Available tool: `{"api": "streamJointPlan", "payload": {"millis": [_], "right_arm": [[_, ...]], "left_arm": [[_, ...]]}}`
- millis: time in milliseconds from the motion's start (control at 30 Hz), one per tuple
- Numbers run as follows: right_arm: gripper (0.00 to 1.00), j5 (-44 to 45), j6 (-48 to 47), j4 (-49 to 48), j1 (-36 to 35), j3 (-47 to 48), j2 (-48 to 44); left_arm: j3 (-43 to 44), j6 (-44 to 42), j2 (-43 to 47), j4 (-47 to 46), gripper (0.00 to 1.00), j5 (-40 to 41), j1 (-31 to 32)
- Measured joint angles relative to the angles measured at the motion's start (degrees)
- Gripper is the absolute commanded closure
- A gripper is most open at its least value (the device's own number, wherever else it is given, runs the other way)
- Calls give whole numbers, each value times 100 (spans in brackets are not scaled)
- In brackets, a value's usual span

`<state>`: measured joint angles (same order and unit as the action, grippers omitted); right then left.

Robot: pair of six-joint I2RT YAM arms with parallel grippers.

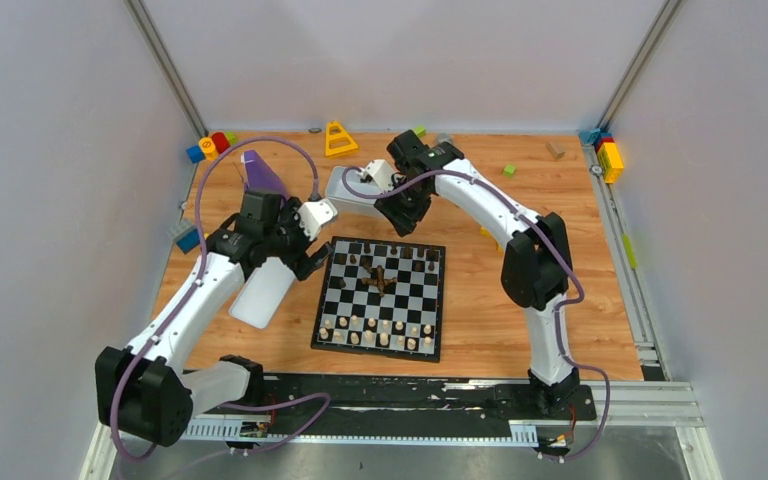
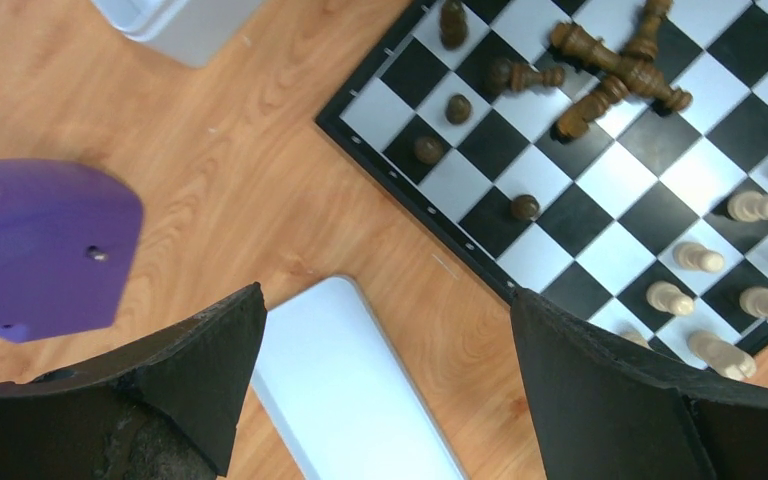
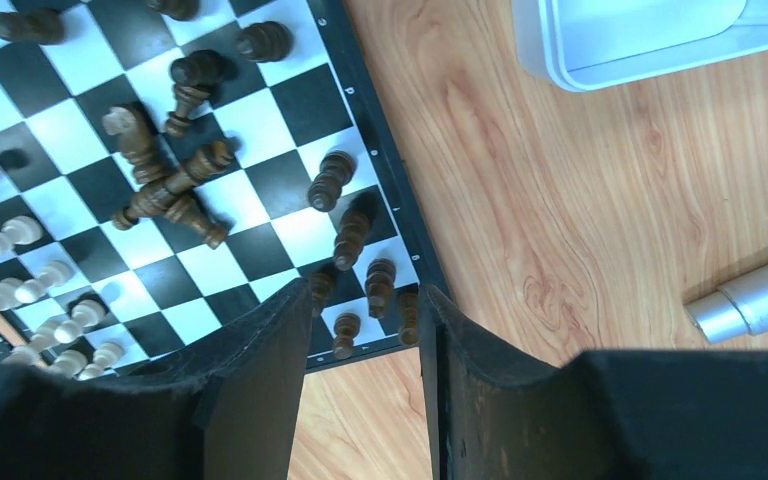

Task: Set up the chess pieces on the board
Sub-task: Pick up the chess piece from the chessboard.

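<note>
Top external view: chess pieces (image 1: pixel 377 281) sit on the board (image 1: pixel 415 300), dark ones heaped toward 12 o'clock, pale ones ranked along 6. At 9 o'clock the left hand (image 2: pixel 387 300) gapes empty. At 12 the right hand (image 3: pixel 365 295) stands parted, gripping nothing.

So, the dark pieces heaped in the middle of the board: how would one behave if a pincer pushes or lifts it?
The heaped dark pieces look turned and round, so a pushed one would probably roll on the smooth board. They lie crossed, so lifting one may disturb its neighbours. Small and wooden-looking, they are likely light and stiff.
</note>
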<state>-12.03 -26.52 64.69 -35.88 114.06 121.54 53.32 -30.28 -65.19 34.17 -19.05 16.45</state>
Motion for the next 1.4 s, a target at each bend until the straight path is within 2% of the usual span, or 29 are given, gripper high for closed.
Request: {"api": "streamJointPlan", "payload": {"millis": [100, 367, 667, 1000, 1233, 1400], "right_arm": [[57, -162, 68, -179, 0, -199, -271], [59, -522, 227, -459, 216, -796, -726], [62, -673, 313, -625, 638, -1429, -1123], [65, -833, 402, -778, 656, -1725, -1292], [67, -863, 420, -815, 671, -1779, -1392], [69, -870, 422, -837, 671, -1818, -1405]], "left_arm": [[-155, -83, -105, 96, 8, -190, 2], [-157, -107, -1119, 72, 17, -437, 348], [103, -7, -2129, 11, 24, -455, 787], [317, 17, -2498, -31, 43, -463, 861], [350, 13, -2697, -9, 51, -520, 935], [358, -2, -2761, 35, 62, -584, 946]]}}
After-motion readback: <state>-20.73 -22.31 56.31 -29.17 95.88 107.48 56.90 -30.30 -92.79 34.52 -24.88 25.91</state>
